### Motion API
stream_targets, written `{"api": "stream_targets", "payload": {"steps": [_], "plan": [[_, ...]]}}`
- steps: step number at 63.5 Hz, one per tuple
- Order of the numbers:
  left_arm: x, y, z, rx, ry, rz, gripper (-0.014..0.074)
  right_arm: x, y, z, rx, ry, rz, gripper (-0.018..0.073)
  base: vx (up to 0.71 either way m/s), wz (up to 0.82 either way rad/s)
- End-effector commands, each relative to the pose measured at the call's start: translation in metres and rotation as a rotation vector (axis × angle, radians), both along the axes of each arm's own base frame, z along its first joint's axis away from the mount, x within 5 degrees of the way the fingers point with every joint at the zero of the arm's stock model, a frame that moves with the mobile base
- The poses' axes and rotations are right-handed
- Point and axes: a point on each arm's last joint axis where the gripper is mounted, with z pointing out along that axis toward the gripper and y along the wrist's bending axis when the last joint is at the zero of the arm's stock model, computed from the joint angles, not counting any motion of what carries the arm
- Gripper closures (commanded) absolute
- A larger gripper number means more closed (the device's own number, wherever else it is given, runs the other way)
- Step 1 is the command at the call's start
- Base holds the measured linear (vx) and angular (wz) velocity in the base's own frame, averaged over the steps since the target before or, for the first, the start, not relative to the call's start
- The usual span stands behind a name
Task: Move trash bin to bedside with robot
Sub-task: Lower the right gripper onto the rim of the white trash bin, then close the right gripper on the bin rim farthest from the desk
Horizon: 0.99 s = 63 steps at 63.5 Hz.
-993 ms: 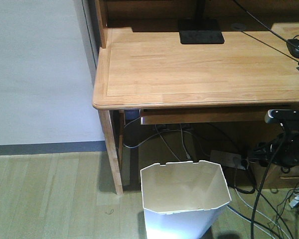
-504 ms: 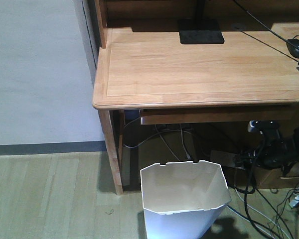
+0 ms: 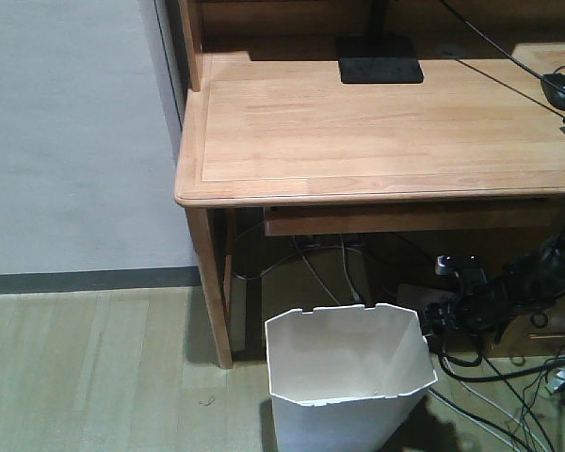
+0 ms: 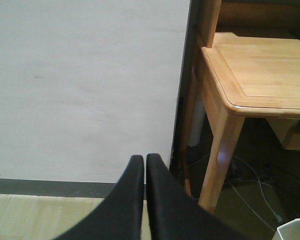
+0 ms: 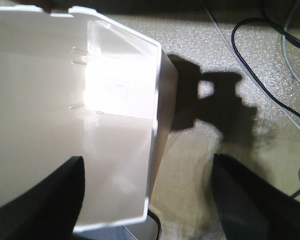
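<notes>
At far left, pale wall [image 3: 75, 132] with dark skirting strip [image 3: 85, 280], above light wood floor [image 3: 94, 367]. In the left wrist view, left gripper [image 4: 145, 159] in front of that wall, black fingers pressed together, nothing between them.

Right of the wall, light wooden desk [image 3: 377, 132]. At its far edge a flat black plate [image 3: 381, 71], at its far right a black mouse [image 3: 562, 89].

On the floor at the near side of the desk, just right of the desk's left leg [image 3: 212, 282], the trash bin [image 3: 344, 367]: white, upright, faceted rim, cream inside.

Right of the bin, the right arm [image 3: 518, 282], black, low, reaching in from the right towards the bin's right rim. In the right wrist view, right gripper [image 5: 147, 162] spread wide, one finger over the bin's inside, the other outside, the bin's right wall between them. Contact with the plastic hard to judge from this angle, seemingly none.

Further right, loose cables [image 3: 471, 374] across the floor.
</notes>
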Motion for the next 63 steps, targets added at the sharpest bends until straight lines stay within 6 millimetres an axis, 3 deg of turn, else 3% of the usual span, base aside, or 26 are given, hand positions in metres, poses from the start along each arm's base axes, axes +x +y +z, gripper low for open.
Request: {"api": "stream_targets", "payload": {"steps": [1,11,42,53,63], "plan": [[0.001,0.000,0.005,0.004,-0.077,-0.004,0.0603,0.021,0.002,0.007,-0.002,-0.065,0.033,0.0036,0.00,0.00],[0.001,0.000,0.005,0.004,-0.077,-0.004,0.0603,0.026,0.011,-0.011,-0.007,-0.060,0.084,0.0036,0.00,0.00],[0.001,0.000,0.005,0.004,-0.077,-0.004,0.0603,0.025,0.006,-0.070,-0.045,-0.018,0.067,0.0038,0.00,0.00],[0.001,0.000,0.005,0.004,-0.077,-0.004,0.0603,0.029,0.009,-0.080,-0.006,-0.018,0.047,0.0048,0.00,0.00],[0.001,0.000,0.005,0.004,-0.077,-0.004,0.0603,0.031,0.013,-0.085,0.038,-0.011,0.066,0.0122,0.00,0.00]]}}
